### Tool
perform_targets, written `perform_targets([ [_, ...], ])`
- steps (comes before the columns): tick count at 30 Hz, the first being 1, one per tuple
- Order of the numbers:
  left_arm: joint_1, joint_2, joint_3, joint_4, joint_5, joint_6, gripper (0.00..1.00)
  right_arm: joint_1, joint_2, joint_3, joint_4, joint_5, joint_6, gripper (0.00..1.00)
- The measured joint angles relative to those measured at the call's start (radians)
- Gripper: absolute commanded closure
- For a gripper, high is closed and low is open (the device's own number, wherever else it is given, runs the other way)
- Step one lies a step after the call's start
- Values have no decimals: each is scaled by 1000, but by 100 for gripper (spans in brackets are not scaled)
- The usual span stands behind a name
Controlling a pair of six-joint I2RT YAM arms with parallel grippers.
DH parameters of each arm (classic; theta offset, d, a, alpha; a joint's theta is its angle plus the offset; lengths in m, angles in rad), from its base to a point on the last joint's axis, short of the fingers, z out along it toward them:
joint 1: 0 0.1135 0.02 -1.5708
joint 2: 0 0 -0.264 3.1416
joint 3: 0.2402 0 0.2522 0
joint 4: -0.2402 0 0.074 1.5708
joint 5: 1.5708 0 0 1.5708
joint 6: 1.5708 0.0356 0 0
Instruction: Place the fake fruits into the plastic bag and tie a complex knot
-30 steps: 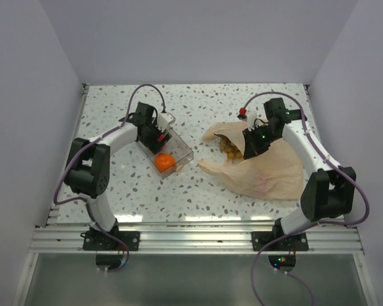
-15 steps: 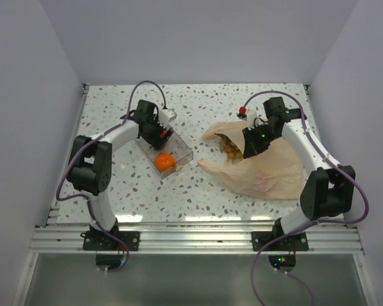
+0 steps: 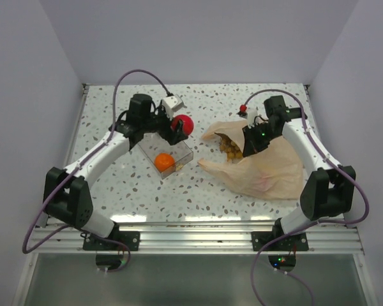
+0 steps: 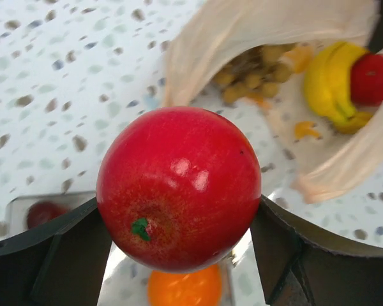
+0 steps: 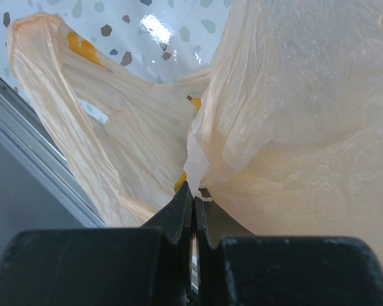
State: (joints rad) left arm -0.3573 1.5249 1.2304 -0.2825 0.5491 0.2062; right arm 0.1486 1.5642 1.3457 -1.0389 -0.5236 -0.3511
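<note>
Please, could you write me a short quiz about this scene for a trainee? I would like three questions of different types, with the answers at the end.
1. True or false: the left gripper holds a red apple.
2. What does the right gripper pinch? A a towel; B the plastic bag; C nothing.
3. Fill in: in the top view, the fruit lying in the clear tray is ___ in colour.

Key: 1 true; 2 B; 3 orange.
</note>
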Motion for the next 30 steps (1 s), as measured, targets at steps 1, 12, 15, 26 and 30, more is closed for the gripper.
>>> perform_targets([
  [1,-34,-13,-36,53,24,-35,47,0,0,3,0,-1,4,100],
  [12,-342,206,-175,615,74,-385,47,0,-62,19,27,-14,45,100],
  [15,-392,284,-154,729,67,-462,45,-5,-78,19,37,-22,56,100],
  [26,-473,545,-40,1042,-9,-634,41,-53,-79,39,39,-55,52,100],
  [30,-476,557,-37,1093,-36,-641,38,-54,-80,47,20,-75,29,100],
])
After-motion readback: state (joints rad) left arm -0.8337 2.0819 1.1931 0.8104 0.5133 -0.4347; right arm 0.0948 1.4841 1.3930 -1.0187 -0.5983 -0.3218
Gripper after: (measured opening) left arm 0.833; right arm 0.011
